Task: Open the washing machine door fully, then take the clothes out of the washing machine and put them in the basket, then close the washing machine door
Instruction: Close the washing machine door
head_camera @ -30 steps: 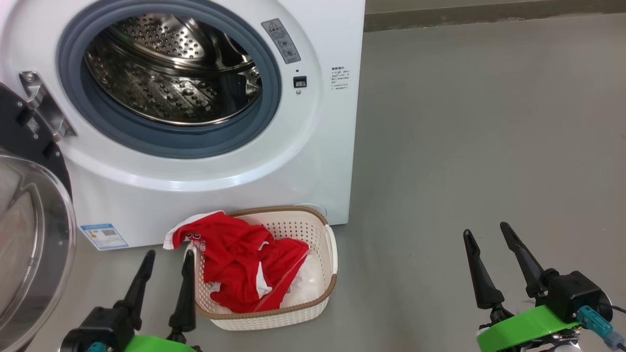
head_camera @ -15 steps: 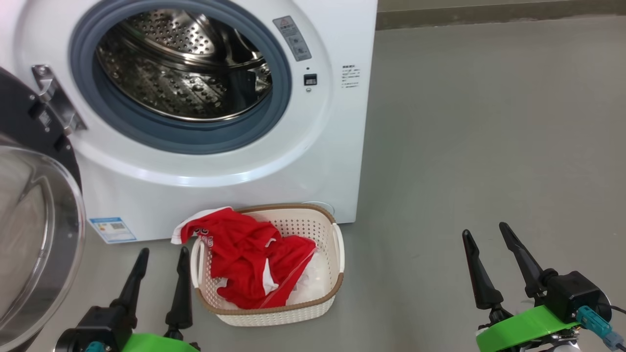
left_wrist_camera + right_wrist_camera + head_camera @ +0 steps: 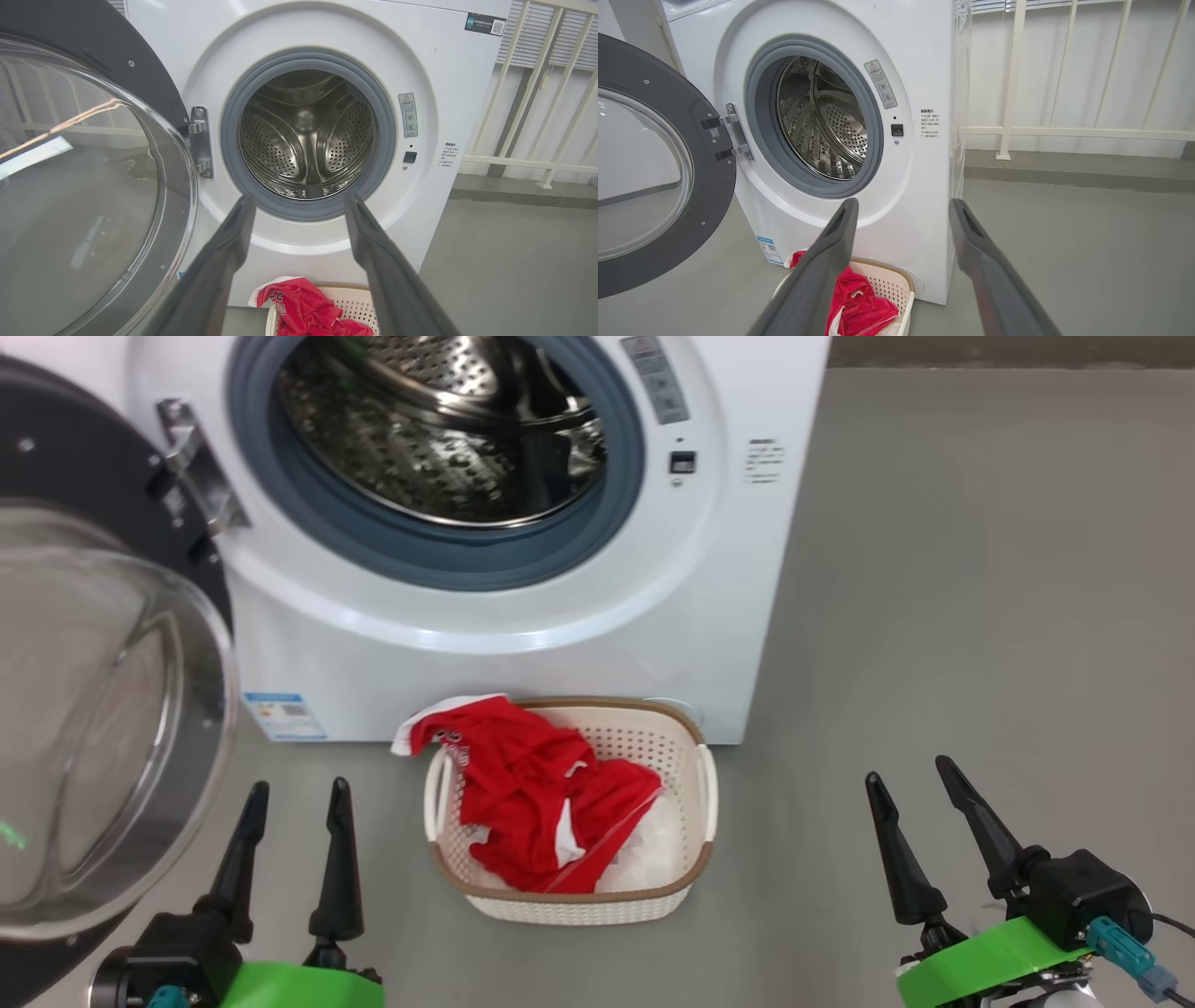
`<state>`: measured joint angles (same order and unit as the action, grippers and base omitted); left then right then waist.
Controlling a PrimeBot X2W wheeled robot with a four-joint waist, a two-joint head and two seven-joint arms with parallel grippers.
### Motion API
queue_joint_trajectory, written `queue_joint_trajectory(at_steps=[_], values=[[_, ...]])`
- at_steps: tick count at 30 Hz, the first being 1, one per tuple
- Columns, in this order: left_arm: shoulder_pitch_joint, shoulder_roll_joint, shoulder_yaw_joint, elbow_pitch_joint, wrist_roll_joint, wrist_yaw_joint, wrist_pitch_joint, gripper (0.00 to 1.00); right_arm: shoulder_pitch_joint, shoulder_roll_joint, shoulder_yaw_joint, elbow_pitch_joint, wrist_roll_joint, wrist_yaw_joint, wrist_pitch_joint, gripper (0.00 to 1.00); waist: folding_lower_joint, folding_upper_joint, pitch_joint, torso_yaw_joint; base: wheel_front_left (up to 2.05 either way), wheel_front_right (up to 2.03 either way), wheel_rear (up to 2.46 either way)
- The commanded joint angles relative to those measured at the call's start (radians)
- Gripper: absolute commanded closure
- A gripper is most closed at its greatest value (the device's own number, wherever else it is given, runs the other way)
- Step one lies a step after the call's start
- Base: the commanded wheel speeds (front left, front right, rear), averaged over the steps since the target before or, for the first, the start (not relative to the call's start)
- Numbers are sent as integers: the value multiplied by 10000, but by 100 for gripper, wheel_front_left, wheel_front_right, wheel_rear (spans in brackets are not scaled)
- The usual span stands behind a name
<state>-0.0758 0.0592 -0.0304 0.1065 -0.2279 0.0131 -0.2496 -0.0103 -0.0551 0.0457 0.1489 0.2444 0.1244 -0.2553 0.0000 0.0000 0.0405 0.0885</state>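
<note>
Clothes (image 3: 523,793) hide much of the basket (image 3: 579,907), the door (image 3: 93,457) is cut off at the edge, and the left gripper (image 3: 299,787) and right gripper (image 3: 907,769) hang spread wide, touching nothing.

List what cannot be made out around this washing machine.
- Head view: floor of the cream perforated plastic basket, covered by red white-striped clothes.
- Head view: printed text on the white washing machine, too small.
- Left wrist view: round black-rimmed glass door, cut by the left edge.

Shiny perforated steel drum (image 3: 448,439), soft red cloth clothes (image 3: 532,793), perforated cream plastic basket (image 3: 681,887), matt grey floor (image 3: 980,616).
</note>
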Motion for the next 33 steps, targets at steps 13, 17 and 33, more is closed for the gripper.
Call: queue_joint_trajectory(at_steps=[13, 17, 33], values=[[18, 104, 189, -908, 151, 495, 29, 0, -577, -240, 584, -314, -25, 63, -65, 0, 0, 0, 102, 1837, 0, 0, 0], [157, 122, 197, -1091, 204, 634, 54, 0, -558, -249, 728, -320, -21, 63, -65, 0, 0, 0, 98, 2228, 0, 0, 0], [364, 221, 73, -1444, 363, 938, 237, 0, -590, -292, 1038, -459, -48, 63, -65, 0, 0, 0, -17, 3553, 0, 0, 0]])
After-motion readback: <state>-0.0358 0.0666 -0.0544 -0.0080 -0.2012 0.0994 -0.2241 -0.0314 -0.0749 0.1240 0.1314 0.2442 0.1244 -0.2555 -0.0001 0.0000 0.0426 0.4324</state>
